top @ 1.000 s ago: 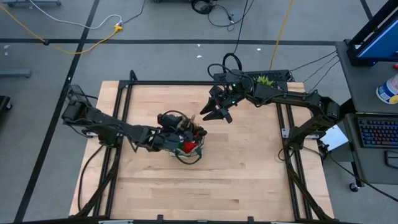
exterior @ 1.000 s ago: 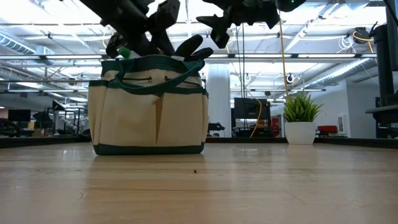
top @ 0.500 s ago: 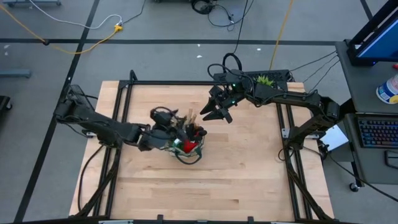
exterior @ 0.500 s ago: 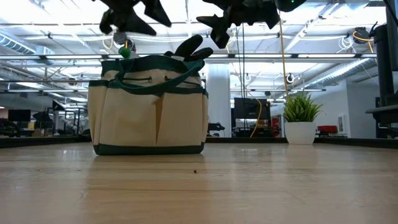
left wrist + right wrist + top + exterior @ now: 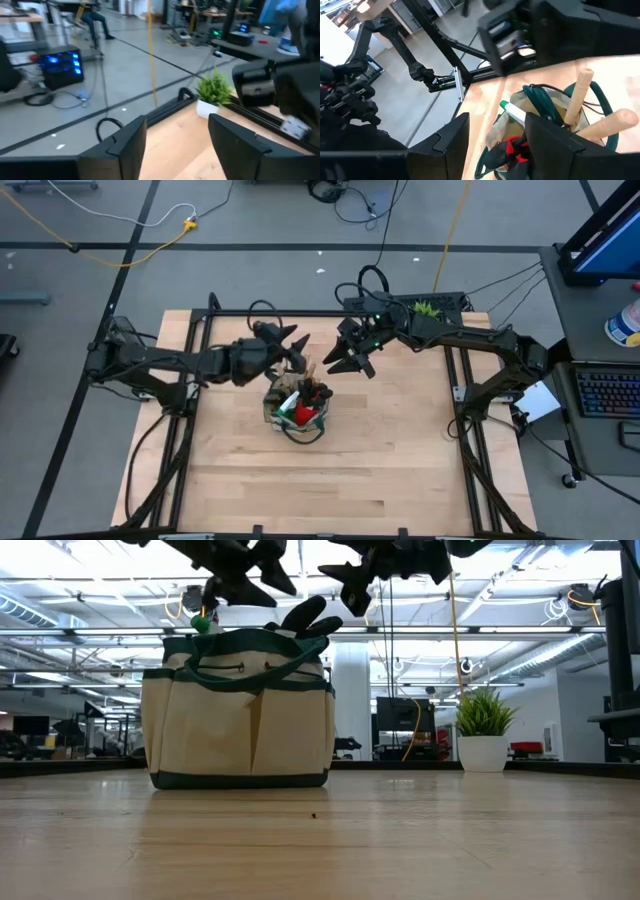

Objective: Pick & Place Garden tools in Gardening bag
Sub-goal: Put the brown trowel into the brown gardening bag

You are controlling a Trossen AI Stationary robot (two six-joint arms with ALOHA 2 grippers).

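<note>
1. Left gripper (image 5: 291,345) raised above the far-left edge of the bag (image 5: 297,409), fingers spread and empty; likely clear of the bag so nothing snags.
2. Right gripper (image 5: 345,361) hovering just right of the bag, jaws parted, nothing between them; seemingly parked out of the way.
3. Bag upright at mid-table (image 5: 400,470), mouth open upward to take tools.
4. Inside: two wooden handles (image 5: 580,95) standing on end, a red-and-black glove (image 5: 516,147), a green-and-white item (image 5: 512,111), dark glove fingers (image 5: 305,618) poking over the rim.
5. No tool visible loose on the table; task looks close to done.
6. Potted plant (image 5: 427,309) at the far-right edge, well apart.
</note>
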